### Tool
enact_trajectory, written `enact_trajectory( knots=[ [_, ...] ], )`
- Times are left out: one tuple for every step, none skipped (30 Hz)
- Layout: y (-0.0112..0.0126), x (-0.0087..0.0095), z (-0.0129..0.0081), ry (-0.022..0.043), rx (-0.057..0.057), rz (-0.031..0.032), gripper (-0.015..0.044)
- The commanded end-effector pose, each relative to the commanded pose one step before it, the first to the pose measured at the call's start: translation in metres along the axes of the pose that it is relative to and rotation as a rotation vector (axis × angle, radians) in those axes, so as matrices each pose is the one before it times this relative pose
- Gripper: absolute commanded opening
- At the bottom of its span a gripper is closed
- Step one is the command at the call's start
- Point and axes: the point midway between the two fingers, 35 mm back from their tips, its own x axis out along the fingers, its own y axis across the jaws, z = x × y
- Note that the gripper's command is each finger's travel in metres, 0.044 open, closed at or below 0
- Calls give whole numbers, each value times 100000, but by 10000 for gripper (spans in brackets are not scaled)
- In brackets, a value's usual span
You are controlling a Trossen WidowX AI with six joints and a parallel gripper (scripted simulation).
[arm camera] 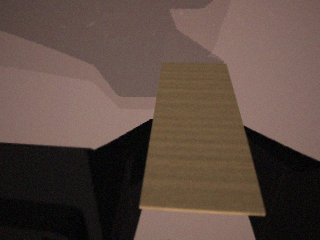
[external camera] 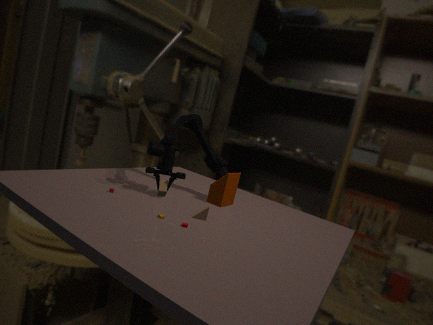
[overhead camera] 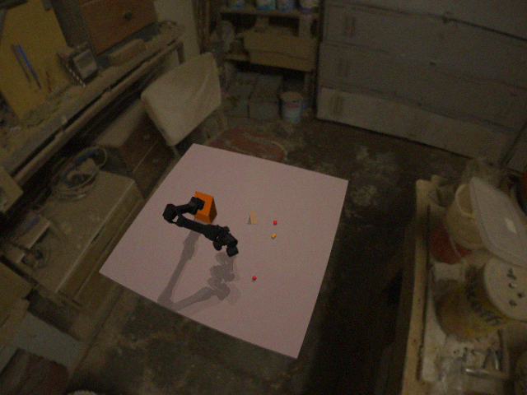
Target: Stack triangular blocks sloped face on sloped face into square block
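Note:
My gripper [overhead camera: 231, 251] [external camera: 163, 189] [arm camera: 192, 128] points down at the pale table [overhead camera: 263, 322] [external camera: 252, 265] and is shut on a tan triangular block [external camera: 162, 191] [arm camera: 201, 150]. In the wrist view its wood-grain face runs between the two dark fingers. In the top view the gripper hides it. I cannot tell whether the block rests on the table or hangs just above it. The other tan triangular block [overhead camera: 253, 217] [external camera: 202, 213] lies on the table by itself, a short way from the gripper, near the table's middle.
A large orange block [overhead camera: 206, 207] [external camera: 223, 189] stands by the arm's base. A small red cube [overhead camera: 274, 222] [external camera: 184, 225] and a small orange cube [overhead camera: 273, 235] [external camera: 161, 216] lie near the free triangular block. Another red cube [overhead camera: 254, 277] [external camera: 111, 190] lies farther off.

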Motion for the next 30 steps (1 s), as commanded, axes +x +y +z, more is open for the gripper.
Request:
enact_trajectory(
  knots=[
    [-33, -414, 775, 12445, -911, 842, 0],
    [3, -87, 160, 2578, -30, 32, 0],
    [3, -86, 161, 2581, -27, 23, 0],
    [3, -86, 162, 2601, -27, 19, 0],
    [2, -87, 163, 2611, -27, 17, 0],
    [2, -87, 163, 2612, -27, 16, 0],
    [2, -87, 163, 2609, -28, 16, 0],
    [2, -87, 163, 2605, -29, 15, 0],
    [1, -87, 163, 2601, -30, 14, 0],
    [1, -87, 163, 2597, -31, 13, 0],
    [1, -87, 162, 2594, -32, 12, 0],
    [0, -87, 162, 2591, -33, 11, 0],
    [0, -86, 162, 2588, -33, 10, 0],
    [0, -86, 162, 2585, -34, 8, 0],
    [-1, -86, 161, 2582, -34, 6, 0],
    [-1, -86, 161, 2580, -35, 5, 0],
    [-2, -86, 161, 2577, -35, 3, 0],
    [-2, -85, 160, 2575, -35, 1, 0],
    [-2, -85, 160, 2572, -35, -1, 0],
    [-3, -85, 160, 2570, -35, -3, 0],
    [-3, -85, 159, 2568, -34, -5, 0],
    [-86, 425, -380, -8857, 784, -800, 26],
    [0, 0, 0, 0, 0, 0, 53],
    [0, 0, 0, 0, 0, 0, 79],
    [0, 0, 0, 0, 0, 0, 105],
    [0, 0, 0, 0, 0, 0, 131],
    [0, 0, 0, 0, 0, 0, 157],
    [0, 0, 0, 0, 0, 0, 184],
    [0, 0, 0, 0, 0, 0, 210],
    [0, 0, 0, 0, 0, 0, 236]
  ],
)
